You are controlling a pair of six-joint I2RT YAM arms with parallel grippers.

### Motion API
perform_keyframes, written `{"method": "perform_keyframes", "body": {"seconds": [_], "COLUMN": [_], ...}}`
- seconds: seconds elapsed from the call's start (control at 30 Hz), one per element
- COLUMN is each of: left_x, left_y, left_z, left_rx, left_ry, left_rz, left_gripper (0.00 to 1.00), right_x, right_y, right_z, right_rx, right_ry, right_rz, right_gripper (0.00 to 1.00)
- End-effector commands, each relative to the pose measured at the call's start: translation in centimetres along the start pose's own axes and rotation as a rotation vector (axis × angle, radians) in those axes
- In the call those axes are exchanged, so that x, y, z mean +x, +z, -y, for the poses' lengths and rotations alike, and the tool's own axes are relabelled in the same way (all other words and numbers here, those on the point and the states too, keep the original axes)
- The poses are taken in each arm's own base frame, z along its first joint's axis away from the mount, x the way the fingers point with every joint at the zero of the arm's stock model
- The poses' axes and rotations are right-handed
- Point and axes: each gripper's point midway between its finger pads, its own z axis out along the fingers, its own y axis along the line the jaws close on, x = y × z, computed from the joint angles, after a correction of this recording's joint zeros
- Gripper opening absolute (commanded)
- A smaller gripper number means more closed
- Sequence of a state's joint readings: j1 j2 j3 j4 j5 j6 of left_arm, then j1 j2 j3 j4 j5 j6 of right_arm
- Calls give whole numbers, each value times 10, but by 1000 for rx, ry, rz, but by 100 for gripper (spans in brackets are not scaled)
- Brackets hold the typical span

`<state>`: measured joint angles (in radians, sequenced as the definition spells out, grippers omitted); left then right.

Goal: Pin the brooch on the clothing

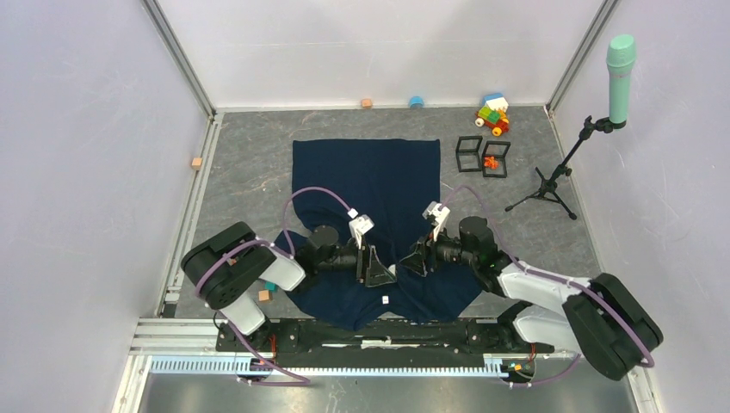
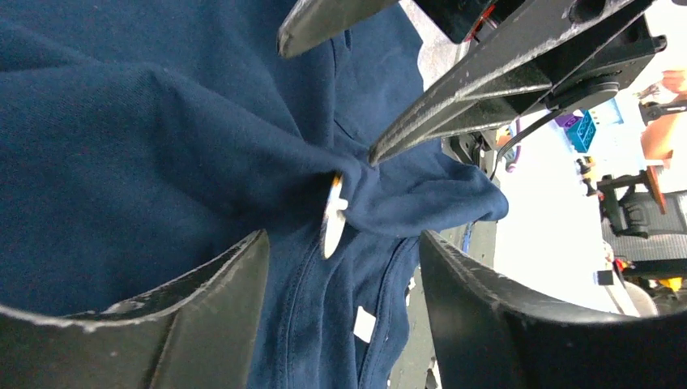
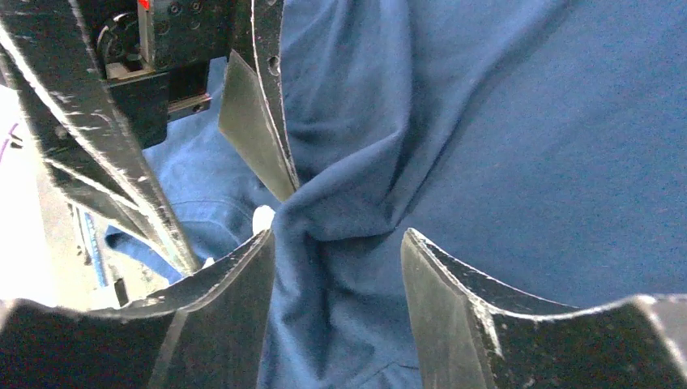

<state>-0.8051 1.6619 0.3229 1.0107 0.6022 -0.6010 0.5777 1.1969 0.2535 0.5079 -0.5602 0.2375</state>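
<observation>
The clothing (image 1: pixel 370 185), a navy shirt, lies spread on the grey table, bunched into a raised fold between the two grippers. The brooch (image 2: pixel 332 220), a small white oval with an orange tip, sits on that fold; a white bit of it shows in the right wrist view (image 3: pixel 262 219). My left gripper (image 1: pixel 379 267) is open, its fingers (image 2: pixel 202 308) on either side of the brooch and apart from it. My right gripper (image 1: pixel 415 258) faces it, open, with the fold (image 3: pixel 340 219) between its fingers (image 3: pixel 454 308). A white tag (image 2: pixel 364 324) lies on the shirt nearby.
Two black wire-frame cubes (image 1: pixel 482 155) and a toy of coloured bricks (image 1: pixel 493 114) stand at the back right. A teal microphone on a tripod (image 1: pixel 568 163) stands at the right. Small blocks lie at the far wall (image 1: pixel 367 103), the left (image 1: pixel 196 162) and by the left arm (image 1: pixel 265 295).
</observation>
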Motion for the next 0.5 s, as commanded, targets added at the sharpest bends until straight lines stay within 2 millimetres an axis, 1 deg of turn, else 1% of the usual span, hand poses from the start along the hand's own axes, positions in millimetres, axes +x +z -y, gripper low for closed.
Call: {"method": "perform_keyframes", "body": {"seconds": [0.0,0.03,0.07,0.1,0.2,0.23,0.27,0.3,0.33,0.37,0.4,0.43,0.47], "left_x": [-15,-19,-21,-23,-33,-38,-44,-46,-55,-58,-73,-79,-90], "left_y": [-10,-13,-16,-19,-30,-34,-38,-45,-52,-63,-77,-93,-105], "left_z": [3,6,7,10,16,16,14,11,6,1,-6,-11,-7], "left_rx": [-31,-35,-42,-48,-86,-114,-165,-225,-305,-398,-502,-590,-616], "left_ry": [57,57,56,53,37,29,14,-4,-12,-29,-42,-73,-83], "left_rz": [63,78,90,102,131,144,150,131,130,109,137,137,146], "left_gripper": [85,88,96,98,100,100,100,100,100,100,100,100,100], "right_x": [-16,-21,-24,-27,-37,-40,-42,-45,-48,-53,-59,-66,-74], "right_y": [-10,-13,-16,-20,-34,-41,-47,-54,-61,-69,-77,-84,-91], "right_z": [10,12,15,18,35,43,49,56,61,68,74,78,83], "right_rx": [88,110,141,174,316,375,428,488,538,600,658,702,751], "right_ry": [-51,-57,-60,-56,-42,-36,-26,-23,-23,-30,-34,-46,-60], "right_rz": [37,49,56,61,62,55,42,37,19,14,14,15,13], "right_gripper": [67,70,71,73,76,77,77,77,77,78,79,83,86]}}
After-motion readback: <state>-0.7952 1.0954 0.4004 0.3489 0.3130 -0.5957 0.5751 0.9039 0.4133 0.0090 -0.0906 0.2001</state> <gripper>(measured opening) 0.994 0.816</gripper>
